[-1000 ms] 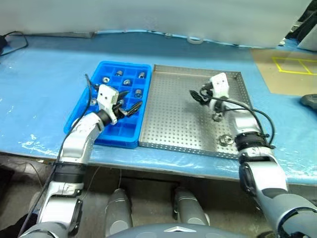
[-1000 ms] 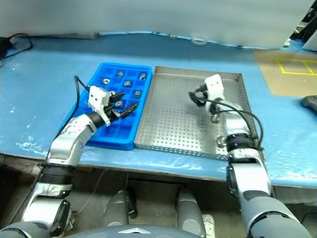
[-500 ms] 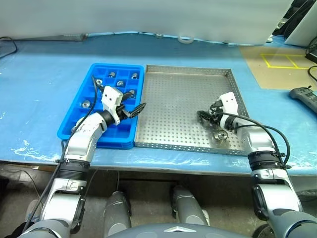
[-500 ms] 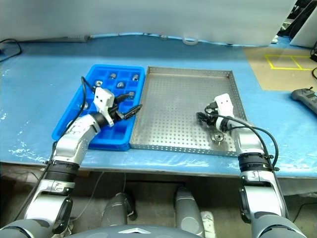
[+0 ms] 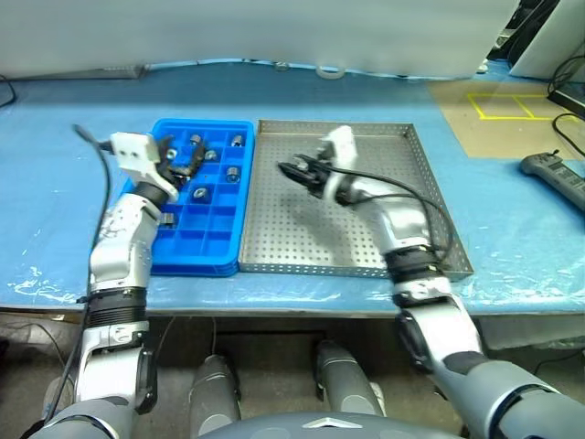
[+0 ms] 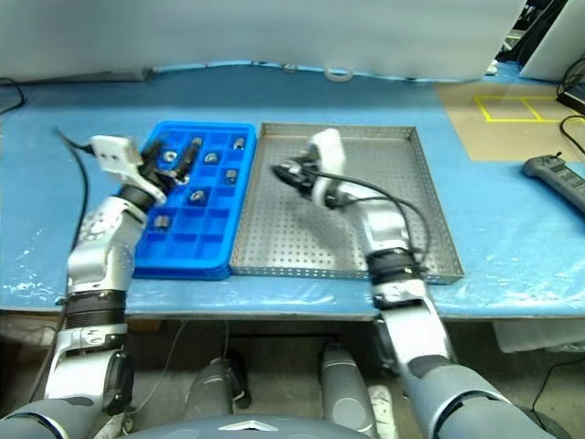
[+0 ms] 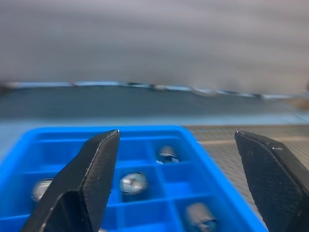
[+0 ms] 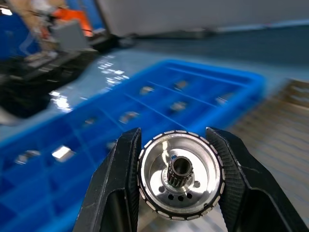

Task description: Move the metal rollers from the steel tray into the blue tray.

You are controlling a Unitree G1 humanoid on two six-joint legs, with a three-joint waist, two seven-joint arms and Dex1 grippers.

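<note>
blue-covered bench (image 5: 55,183) – right claw (image 8: 179,180) clamped on a metal roller (image 8: 180,175) by its ribbed rim; looks hard, slick – left claw (image 7: 183,179) apart

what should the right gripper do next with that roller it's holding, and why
Probably carry it on toward the blue tray and stop above a free compartment. The right gripper is shut on a metal roller and hangs over the steel tray, short of the blue one, where the near rows look bare. The left gripper sits open over the far rows.
</note>
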